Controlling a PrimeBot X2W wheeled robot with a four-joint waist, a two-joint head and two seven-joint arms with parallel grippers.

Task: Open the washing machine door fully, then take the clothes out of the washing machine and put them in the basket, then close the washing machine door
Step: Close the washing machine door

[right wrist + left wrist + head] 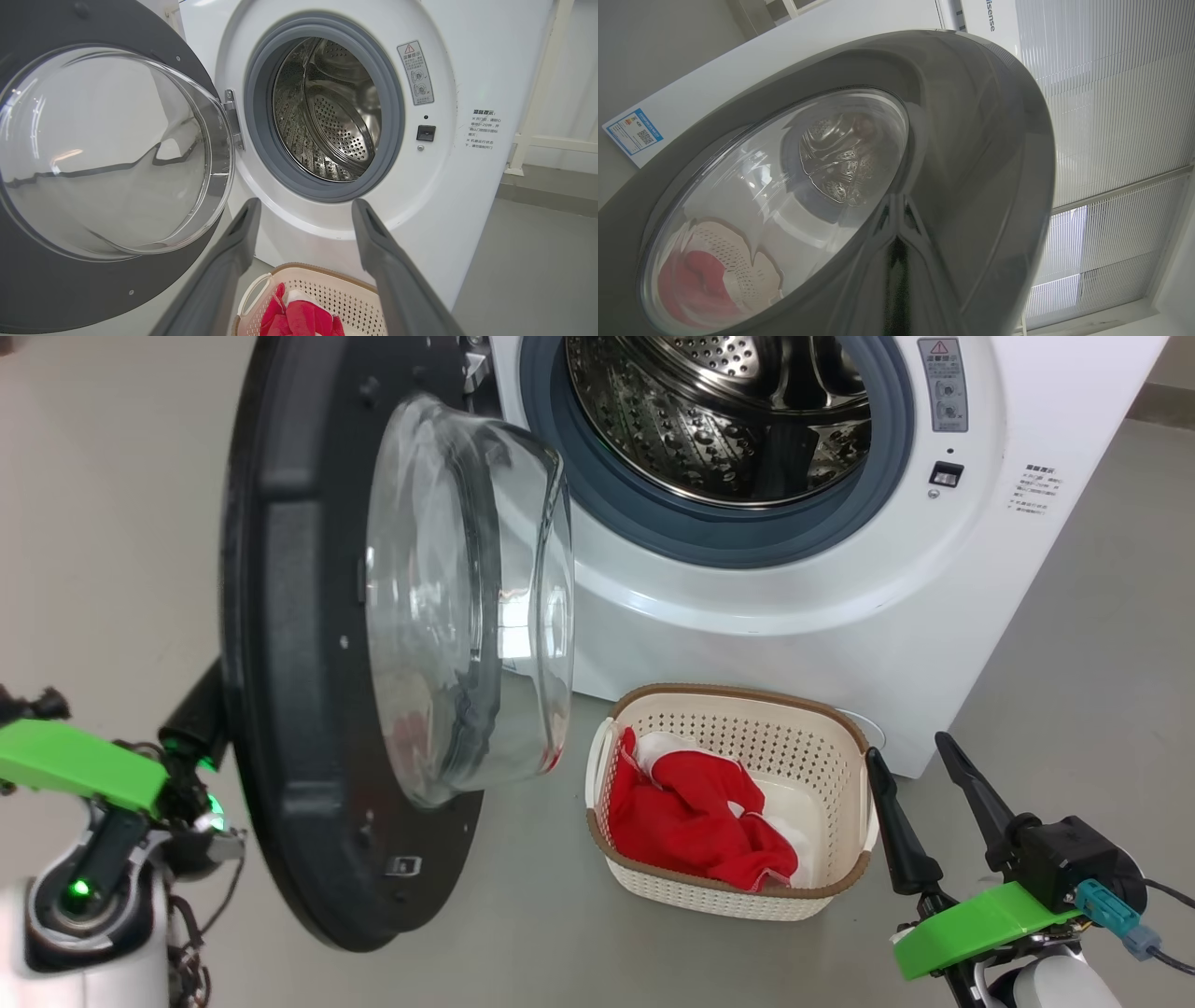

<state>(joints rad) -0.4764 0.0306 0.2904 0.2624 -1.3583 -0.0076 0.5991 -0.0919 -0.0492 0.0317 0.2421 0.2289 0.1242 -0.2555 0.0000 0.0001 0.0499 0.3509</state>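
Here, the washing machine door point(299, 709) is seen standing open, out to the left of the washing machine point(840, 597). It is hinged at the left side of the round opening. Its black inner face and clear glass bowl point(467, 597) are turned toward the right. The grey ring point(653, 523) and the shiny steel drum point(728, 420) can be seen through the opening, at the far side of the scene.

The basket point(738, 695) is set on the floor point(560, 933), close in front of the machine and just right of the door's low edge. The clothes point(691, 812) are piled inside it, red with some white, more toward its left end.

The jaws of the left gripper point(896, 252) are shut, and nothing is held in them. They are placed at the near left, behind the door, against its outer face. In the left wrist view the dark tips seem to be pressed on the glossy rim, but the shine makes real touch hard to tell.

The jaws of the right gripper point(907, 748) are spread wide and nothing is gripped. They are found at the near right, just beside the basket's right end, pointed up toward the machine's front.
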